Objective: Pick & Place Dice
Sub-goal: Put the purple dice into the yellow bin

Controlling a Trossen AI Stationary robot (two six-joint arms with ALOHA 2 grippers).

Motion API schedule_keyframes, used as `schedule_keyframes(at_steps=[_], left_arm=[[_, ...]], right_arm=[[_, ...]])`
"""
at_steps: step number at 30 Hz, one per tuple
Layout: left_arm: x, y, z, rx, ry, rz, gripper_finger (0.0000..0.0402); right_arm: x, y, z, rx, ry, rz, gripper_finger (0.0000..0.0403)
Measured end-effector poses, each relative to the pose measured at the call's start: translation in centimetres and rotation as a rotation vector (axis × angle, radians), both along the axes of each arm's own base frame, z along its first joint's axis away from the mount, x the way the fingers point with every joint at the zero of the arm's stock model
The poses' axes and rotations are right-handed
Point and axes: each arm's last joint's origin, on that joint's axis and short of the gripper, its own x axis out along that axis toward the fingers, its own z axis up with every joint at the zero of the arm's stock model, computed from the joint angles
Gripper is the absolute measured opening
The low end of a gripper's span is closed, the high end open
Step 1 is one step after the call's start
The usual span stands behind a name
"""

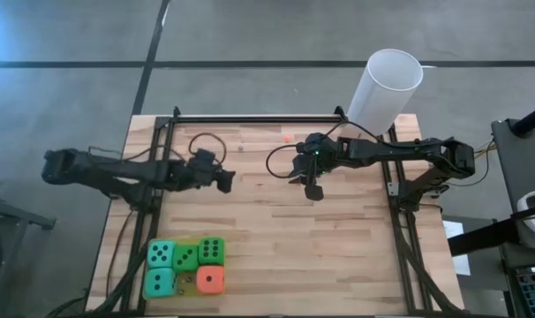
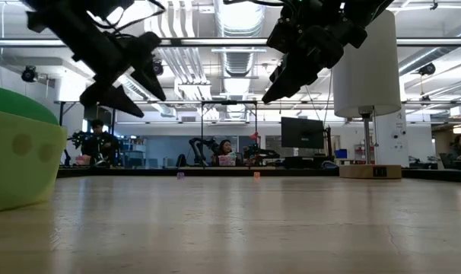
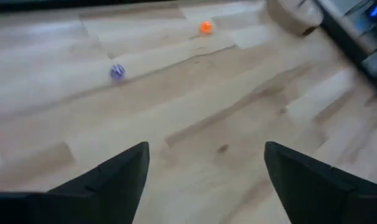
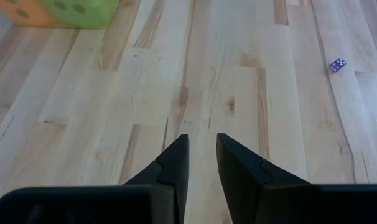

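Five soft dice sit in a cluster on the table's near left part: two teal (image 1: 162,254) (image 1: 159,283), two green (image 1: 186,258) (image 1: 212,250) and one orange-red (image 1: 210,280). One green die (image 2: 17,152) looms at the low view's left edge. The right wrist view shows a green die (image 4: 83,12) and the orange-red one (image 4: 20,9). My left gripper (image 1: 225,181) (image 3: 207,155) hovers above mid-table, wide open and empty. My right gripper (image 1: 312,190) (image 4: 202,143) hovers to its right, fingers drawn together to a narrow slit, holding nothing. Both are high above the wood (image 2: 131,91) (image 2: 280,84).
A tall white cylinder (image 1: 387,84) (image 2: 367,68) stands at the table's far right corner. A tiny purple die (image 3: 117,72) (image 4: 337,65) and a tiny orange bit (image 3: 205,27) (image 1: 287,137) lie toward the far edge. Bare wood (image 1: 338,256) spreads across the middle and near right.
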Motion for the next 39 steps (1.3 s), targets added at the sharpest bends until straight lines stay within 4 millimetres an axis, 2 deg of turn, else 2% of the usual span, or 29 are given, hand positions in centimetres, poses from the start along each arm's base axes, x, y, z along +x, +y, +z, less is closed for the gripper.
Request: schedule_keyframes(at_steps=[4, 9, 14, 22, 26, 31, 39], left_arm=[[1.1, 1.6, 0.5, 0.047, 0.123, -0.064, 0.0336], [2.8, 3.5, 0.6, 0.052, 0.255, -0.049, 0.0344], [4.6, 5.5, 0.1, 0.020, 0.419, -0.018, 0.0343], [7.9, 9.2, -0.9, 0.013, 0.525, -0.081, 0.0343], [8.3, 11.1, -2.1, -0.059, 0.550, -0.141, 0.0342], [8.1, 13.2, -3.5, -0.091, 0.580, -0.132, 0.0342], [8.5, 15.1, -5.4, -0.069, 0.590, -0.179, 0.0342]], right_arm=[[0.0, 0.0, 0.0, 0.000, 0.000, 0.000, 0.0069], [0.0, 0.0, 0.0, 0.000, 0.000, 0.000, 0.0071], [0.0, 0.0, 0.0, 0.000, 0.000, 0.000, 0.0080], [0.0, 0.0, 0.0, 0.000, 0.000, 0.000, 0.0090], [0.0, 0.0, 0.0, 0.000, 0.000, 0.000, 0.0091], [0.0, 0.0, 0.0, 0.000, -0.001, 0.000, 0.0082], [0.0, 0.0, 0.0, 0.000, 0.000, 0.000, 0.0068]])
